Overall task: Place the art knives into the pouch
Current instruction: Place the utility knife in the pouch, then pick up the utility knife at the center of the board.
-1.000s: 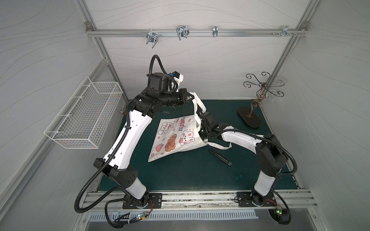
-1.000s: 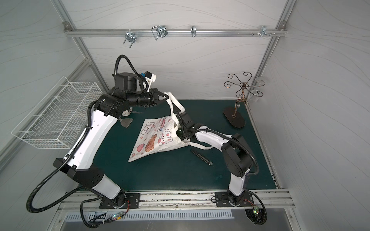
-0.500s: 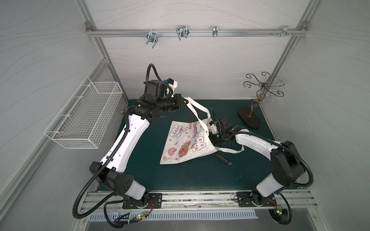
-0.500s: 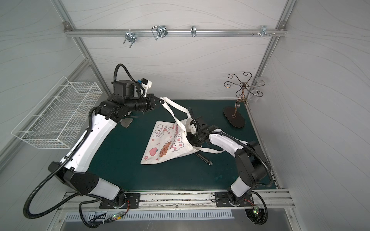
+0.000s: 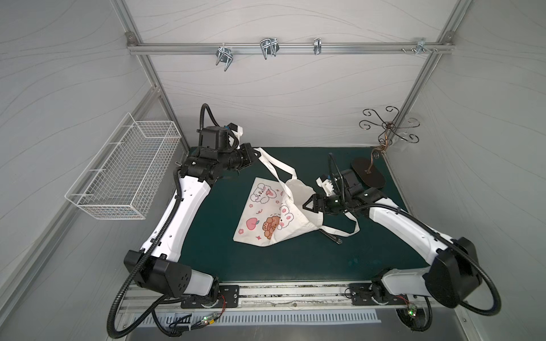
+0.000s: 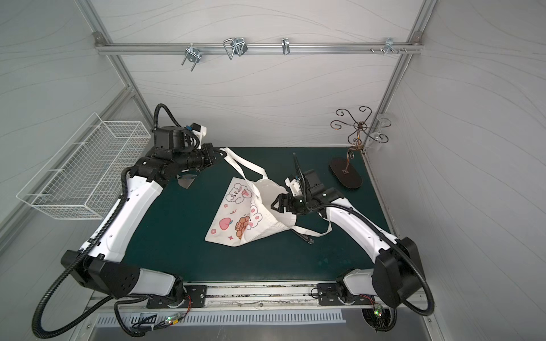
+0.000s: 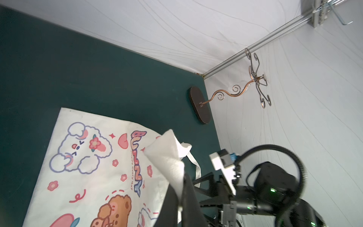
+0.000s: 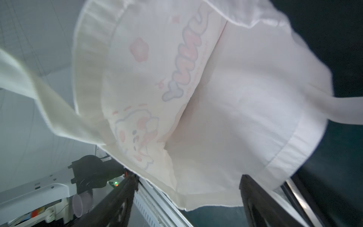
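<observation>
left fingers pinch a pouch strap over the white-walled green mat.

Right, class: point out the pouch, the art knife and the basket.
pouch (image 5: 260, 218): top view, printed front.
art knife (image 5: 336, 240): top view, exposed end.
basket (image 5: 118, 177): top view, wire mesh.

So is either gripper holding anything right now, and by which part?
The left gripper is shut on a strap of the pouch, at its looped end. The right gripper is open at the pouch mouth, holding nothing.

Bunny-print pouch, mouth open; dark art knife just beside
</observation>
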`<act>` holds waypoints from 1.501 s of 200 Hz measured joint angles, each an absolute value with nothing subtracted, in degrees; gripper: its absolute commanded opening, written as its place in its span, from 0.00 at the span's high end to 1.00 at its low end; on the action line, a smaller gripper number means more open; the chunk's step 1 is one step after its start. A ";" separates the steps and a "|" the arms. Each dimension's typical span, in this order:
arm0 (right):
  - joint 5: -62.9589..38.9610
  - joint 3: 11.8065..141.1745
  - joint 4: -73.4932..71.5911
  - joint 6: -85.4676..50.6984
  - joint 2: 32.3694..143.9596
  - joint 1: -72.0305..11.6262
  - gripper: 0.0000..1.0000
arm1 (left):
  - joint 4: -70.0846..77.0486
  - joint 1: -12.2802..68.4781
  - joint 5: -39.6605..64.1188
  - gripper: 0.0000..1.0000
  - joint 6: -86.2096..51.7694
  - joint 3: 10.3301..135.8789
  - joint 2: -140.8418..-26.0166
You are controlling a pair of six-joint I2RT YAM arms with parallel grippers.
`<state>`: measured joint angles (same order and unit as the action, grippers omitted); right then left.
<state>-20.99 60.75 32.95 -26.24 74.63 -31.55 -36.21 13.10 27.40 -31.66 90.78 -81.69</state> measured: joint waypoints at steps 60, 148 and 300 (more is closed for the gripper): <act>-12.71 58.35 44.77 -21.15 74.19 -31.09 0.23 | -36.67 8.47 25.85 1.00 -33.26 93.54 -83.18; -12.78 52.99 46.28 -21.15 74.30 -34.44 0.23 | -36.99 8.08 26.50 1.00 -33.47 98.50 -86.24; -7.60 51.22 32.38 -22.39 91.26 -30.76 0.27 | -36.99 8.08 28.95 1.00 -32.99 94.98 -85.95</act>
<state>-7.60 51.22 32.38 -22.39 91.26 -30.76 -36.99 8.08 28.95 -32.99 94.98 -85.95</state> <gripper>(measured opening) 0.742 0.065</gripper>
